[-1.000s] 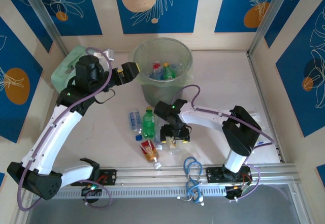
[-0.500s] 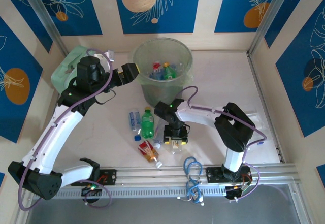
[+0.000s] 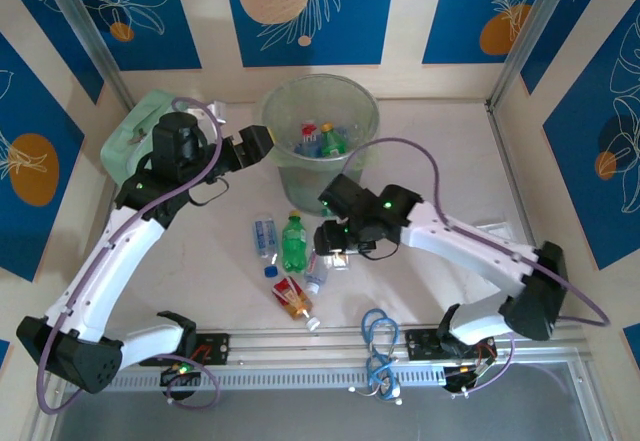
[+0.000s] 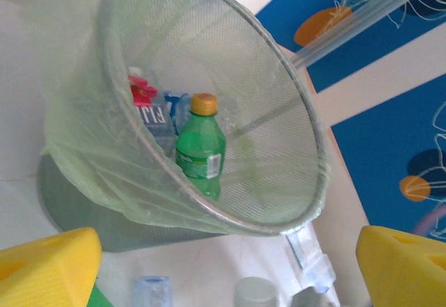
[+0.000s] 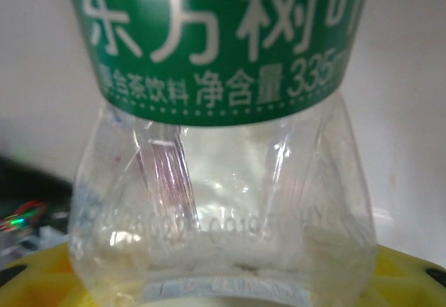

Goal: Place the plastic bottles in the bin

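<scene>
Clear green-label bottle (image 5: pixel 223 202) sat gripped between right fingers (image 5: pixel 31 279) — best held firm until above the bin (image 4: pixel 104 147); left fingers (image 4: pixel 49 265) gaped empty before it.

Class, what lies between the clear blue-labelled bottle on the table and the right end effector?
In the top view, a green bottle lies between the clear blue-labelled bottle and the right end effector, shut on a green-labelled bottle.

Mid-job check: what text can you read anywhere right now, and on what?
"东方树叶", top cut off: green-label bottle.
"茶饮料 净含量 335m", ends cut off: same label.
Embossed digits at its base: too blurred.
"FIJI", roughly: clear bottle in the bin.
All else: too small.
</scene>
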Controlling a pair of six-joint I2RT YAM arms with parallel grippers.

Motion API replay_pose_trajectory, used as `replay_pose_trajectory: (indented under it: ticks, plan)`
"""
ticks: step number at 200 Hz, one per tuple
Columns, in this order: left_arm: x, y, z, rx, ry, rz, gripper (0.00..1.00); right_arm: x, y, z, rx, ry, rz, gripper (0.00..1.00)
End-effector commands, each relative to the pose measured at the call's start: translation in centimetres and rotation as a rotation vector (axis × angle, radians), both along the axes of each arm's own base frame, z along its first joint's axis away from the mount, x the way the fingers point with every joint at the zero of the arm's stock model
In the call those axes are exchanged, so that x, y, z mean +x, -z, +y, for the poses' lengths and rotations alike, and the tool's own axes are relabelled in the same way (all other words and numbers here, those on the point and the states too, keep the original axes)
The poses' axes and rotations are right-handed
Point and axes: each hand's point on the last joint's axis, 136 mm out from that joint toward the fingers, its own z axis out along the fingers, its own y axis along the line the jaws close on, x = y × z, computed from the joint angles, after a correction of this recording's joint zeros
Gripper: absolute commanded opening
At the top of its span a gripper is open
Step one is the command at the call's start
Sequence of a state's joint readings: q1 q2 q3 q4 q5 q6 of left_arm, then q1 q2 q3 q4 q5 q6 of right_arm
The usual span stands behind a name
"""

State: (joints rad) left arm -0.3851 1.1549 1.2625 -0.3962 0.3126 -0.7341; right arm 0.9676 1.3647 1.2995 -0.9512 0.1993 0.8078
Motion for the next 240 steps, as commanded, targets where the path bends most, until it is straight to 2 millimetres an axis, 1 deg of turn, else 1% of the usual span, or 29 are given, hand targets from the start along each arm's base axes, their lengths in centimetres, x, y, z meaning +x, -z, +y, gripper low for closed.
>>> replay_pose_trajectory:
  ticks: [1, 25, 37, 53, 72, 83, 112, 141, 154, 187, 212, 240]
  plan:
    - [-0.3, -1.6, -2.1, -0.157, 0.109, -0.004, 0.92, 0.8, -6.0, 2.0, 0.152, -0.106, -0.178, 0.55]
    - [-0.7, -3.3, -3.4, -0.262, 0.179, -0.037, 0.92, 1.3, -11.5, 3.3, 0.296, -0.168, -0.295, 0.55]
    - [-1.1, -4.4, -4.0, -0.299, 0.226, -0.059, 0.93, 1.3, -13.6, 3.8, 0.359, -0.197, -0.326, 0.56]
    - [-2.0, -5.8, -4.9, -0.335, 0.295, -0.084, 0.93, 1.4, -15.6, 4.3, 0.424, -0.227, -0.341, 0.57]
    - [-3.4, -7.3, -6.0, -0.362, 0.385, -0.122, 0.96, 1.4, -17.0, 4.8, 0.475, -0.262, -0.336, 0.56]
    - [-4.0, -7.7, -6.6, -0.371, 0.429, -0.133, 0.96, 1.3, -17.8, 5.0, 0.497, -0.278, -0.342, 0.57]
    - [-5.3, -8.7, -7.4, -0.412, 0.511, -0.162, 0.95, 1.5, -18.8, 5.2, 0.528, -0.293, -0.336, 0.58]
    - [-6.2, -9.5, -7.9, -0.426, 0.567, -0.190, 0.91, 1.1, -19.0, 5.6, 0.545, -0.320, -0.310, 0.59]
    - [-6.5, -9.6, -8.1, -0.423, 0.582, -0.195, 0.87, 1.0, -18.8, 5.8, 0.540, -0.329, -0.296, 0.59]
    - [-6.5, -8.9, -8.6, -0.412, 0.609, -0.173, 0.77, 1.0, -18.7, 6.0, 0.549, -0.339, -0.284, 0.59]
    - [-6.9, -9.0, -8.9, -0.426, 0.637, -0.176, 0.73, 0.9, -18.6, 6.2, 0.556, -0.347, -0.272, 0.59]
    - [-7.2, -9.5, -9.2, -0.457, 0.662, -0.187, 0.62, 0.9, -19.0, 6.1, 0.564, -0.347, -0.278, 0.59]
